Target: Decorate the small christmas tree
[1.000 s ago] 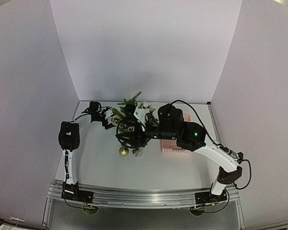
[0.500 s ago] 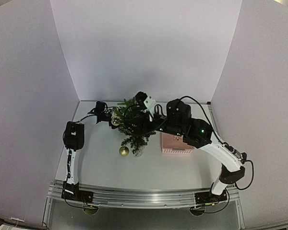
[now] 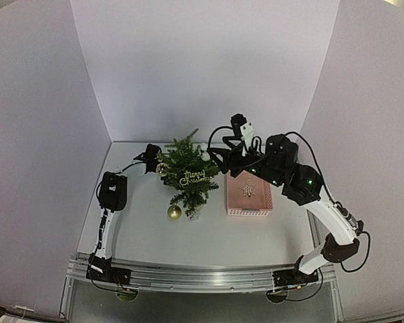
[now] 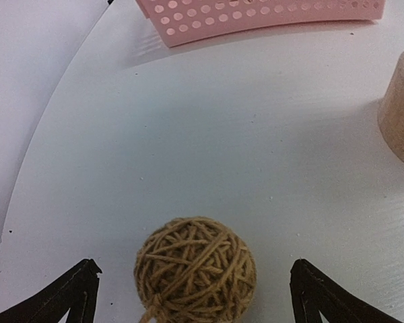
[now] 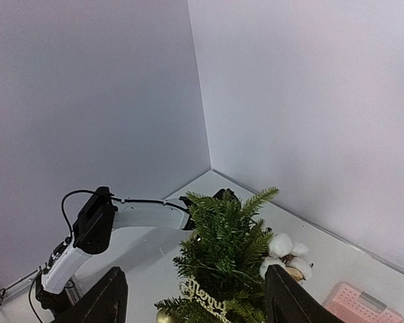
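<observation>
Top external view first, Ben. Where do we see the small christmas tree (image 3: pixel 187 168)?

Ben: We see it standing up straight on the white table (image 3: pixel 141 232), near the middle. It is just beside the pink basket (image 3: pixel 249 212), on the basket's left. A gold sign (image 3: pixel 193 179) that says Merry Christmas hangs on its front. A gold ball (image 3: pixel 174 212) sits low by its foot. We cannot tell if that ball hangs or lies on the table.

Ana: And in the basket?

Ben: We see a pale star shape (image 3: pixel 248 190) in it.

Ana: In the right wrist view we look down on the tree top. We see white fluffy puffs (image 5: pixel 283 249) on one side of it. What about the right gripper (image 5: pixel 195 269)?

Ben: Its two fingers stand far apart, up in the air near the tree top. We see nothing held between them.

Ana: And the left gripper (image 4: pixel 194 266)?

Ben: In the left wrist view its fingers are spread very wide, down low at the table. A brown ball of string (image 4: pixel 195 269) lies on the table between them. It touches neither finger. Farther off we see the wall of the pink basket, and a tan thing (image 4: pixel 400 111) at the right edge. We cannot tell what that is.
</observation>
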`<state>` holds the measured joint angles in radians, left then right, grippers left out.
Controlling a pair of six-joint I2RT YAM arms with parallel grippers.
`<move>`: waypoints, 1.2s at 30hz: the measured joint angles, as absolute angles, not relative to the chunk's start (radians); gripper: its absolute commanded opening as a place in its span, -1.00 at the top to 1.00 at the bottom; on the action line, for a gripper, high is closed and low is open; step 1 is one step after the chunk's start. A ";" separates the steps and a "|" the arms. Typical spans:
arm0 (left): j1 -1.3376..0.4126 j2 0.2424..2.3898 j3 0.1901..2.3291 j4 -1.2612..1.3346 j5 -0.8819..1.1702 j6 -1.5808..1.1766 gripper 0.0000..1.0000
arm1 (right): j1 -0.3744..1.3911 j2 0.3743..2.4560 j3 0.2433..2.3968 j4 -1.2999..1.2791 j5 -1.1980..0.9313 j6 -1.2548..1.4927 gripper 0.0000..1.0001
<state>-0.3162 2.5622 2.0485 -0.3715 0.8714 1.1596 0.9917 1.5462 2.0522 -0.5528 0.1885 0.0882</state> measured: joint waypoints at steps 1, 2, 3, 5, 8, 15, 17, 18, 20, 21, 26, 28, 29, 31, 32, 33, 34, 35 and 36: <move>-0.317 2.562 2.049 -0.384 0.871 1.177 -0.94 | 0.986 1.537 2.037 -0.553 0.197 0.093 -0.35; -0.320 2.562 2.049 -0.395 0.870 1.192 -0.91 | 0.980 1.532 2.030 -0.553 0.202 0.097 -0.34; -0.321 2.563 2.050 -0.408 0.869 1.206 -0.87 | 0.974 1.525 2.017 -0.553 0.210 0.101 -0.35; -0.322 2.567 2.053 -0.425 0.868 1.215 -0.78 | 0.969 1.516 2.002 -0.554 0.220 0.108 -0.35; -0.324 2.574 2.062 -0.438 0.866 1.233 -0.64 | 0.969 1.510 1.993 -0.554 0.228 0.116 -0.35; -0.329 2.574 2.062 -0.447 0.863 1.239 -0.60 | 0.969 1.508 1.980 -0.554 0.229 0.129 -0.35; -0.331 2.574 2.062 -0.446 0.863 1.237 -0.61 | 0.969 1.508 1.979 -0.554 0.229 0.131 -0.34; -0.332 2.574 2.062 -0.445 0.863 1.234 -0.62 | 0.969 1.508 1.979 -0.554 0.229 0.132 -0.34; -0.334 2.574 2.062 -0.444 0.863 1.230 -0.61 | 0.969 1.508 1.977 -0.554 0.229 0.133 -0.33; -0.336 2.574 2.062 -0.443 0.862 1.229 -0.58 | 0.969 1.508 1.976 -0.554 0.229 0.133 -0.33; -0.344 2.574 2.062 -0.436 0.861 1.221 -0.23 | 0.969 1.506 1.966 -0.554 0.229 0.137 -0.32; -0.344 2.574 2.062 -0.436 0.862 1.220 0.00 | 0.969 1.505 1.962 -0.554 0.229 0.139 -0.32; -0.345 2.574 2.062 -0.436 0.862 1.217 0.05 | 0.969 1.505 1.962 -0.554 0.229 0.140 -0.31; -0.346 2.574 2.062 -0.434 0.861 1.203 0.11 | 0.969 1.505 1.961 -0.554 0.229 0.140 -0.31; -0.346 2.574 2.060 -0.425 0.861 1.196 0.16 | 0.969 1.505 1.961 -0.554 0.229 0.140 -0.31; -0.346 2.574 2.056 -0.415 0.861 1.190 0.21 | 0.969 1.505 1.961 -0.554 0.229 0.140 -0.31; -0.346 2.573 2.052 -0.406 0.862 1.183 0.22 | 0.969 1.505 1.961 -0.554 0.229 0.140 -0.30; -0.346 2.571 2.044 -0.399 0.862 1.177 0.22 | 0.969 1.505 1.961 -0.554 0.228 0.140 -0.30; -0.344 2.569 2.035 -0.393 0.862 1.172 0.22 | 0.969 1.505 1.961 -0.554 0.228 0.140 -0.30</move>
<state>-0.3444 2.5691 2.0354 -0.3930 0.8624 1.1723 0.9691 1.5051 1.9614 -0.5541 0.2283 0.1398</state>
